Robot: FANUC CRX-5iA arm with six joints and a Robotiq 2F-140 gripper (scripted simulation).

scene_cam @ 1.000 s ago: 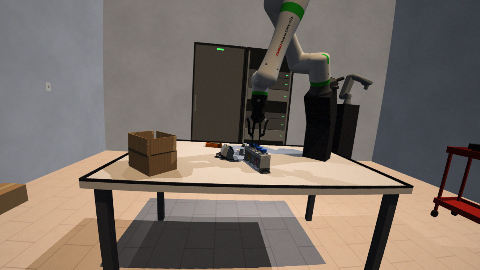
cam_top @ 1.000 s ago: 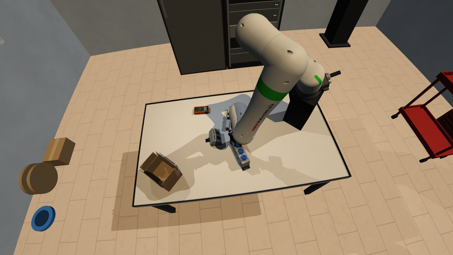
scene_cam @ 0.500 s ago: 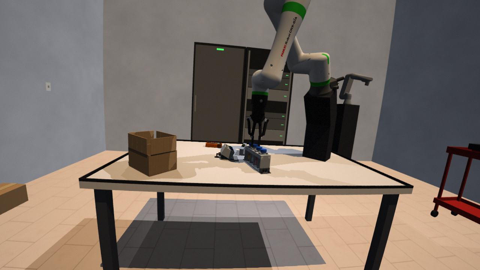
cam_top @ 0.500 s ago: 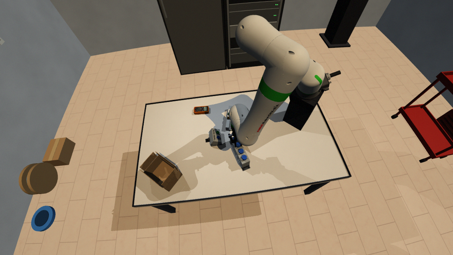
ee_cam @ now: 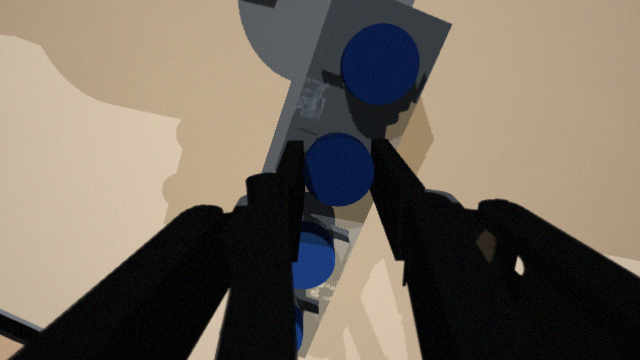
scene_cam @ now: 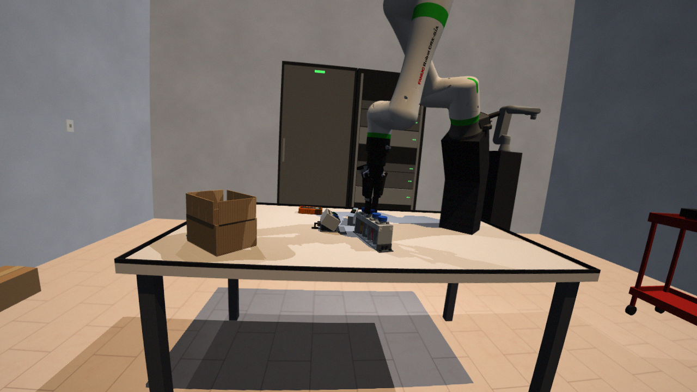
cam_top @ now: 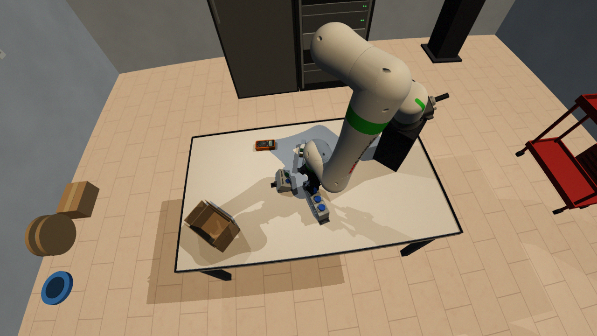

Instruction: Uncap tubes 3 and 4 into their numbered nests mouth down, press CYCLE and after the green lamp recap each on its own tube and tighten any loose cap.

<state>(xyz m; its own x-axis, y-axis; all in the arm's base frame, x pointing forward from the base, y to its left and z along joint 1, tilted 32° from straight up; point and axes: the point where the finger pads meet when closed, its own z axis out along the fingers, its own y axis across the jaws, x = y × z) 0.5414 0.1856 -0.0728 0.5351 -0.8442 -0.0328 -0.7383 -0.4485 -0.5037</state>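
The grey decapping station (cam_top: 317, 204) lies mid-table and also shows in the exterior view (scene_cam: 374, 228). It carries four blue caps in a row. In the wrist view my gripper (ee_cam: 337, 165) points straight down, with both fingers against the sides of the second cap from the far end (ee_cam: 339, 169), which looks like tube 3's cap. The end cap (ee_cam: 380, 64) lies beyond it and two more caps (ee_cam: 310, 255) lie nearer the camera. In the top view my gripper shows beside the arm and covers the station's back end. The key housing (cam_top: 285, 180) stands left of the station.
An open cardboard box (cam_top: 212, 225) stands at the table's front left. An orange meter (cam_top: 265, 144) lies at the back. The arm's black pedestal (cam_top: 394, 146) stands at the back right. A red cart (cam_top: 572, 163) stands off the table.
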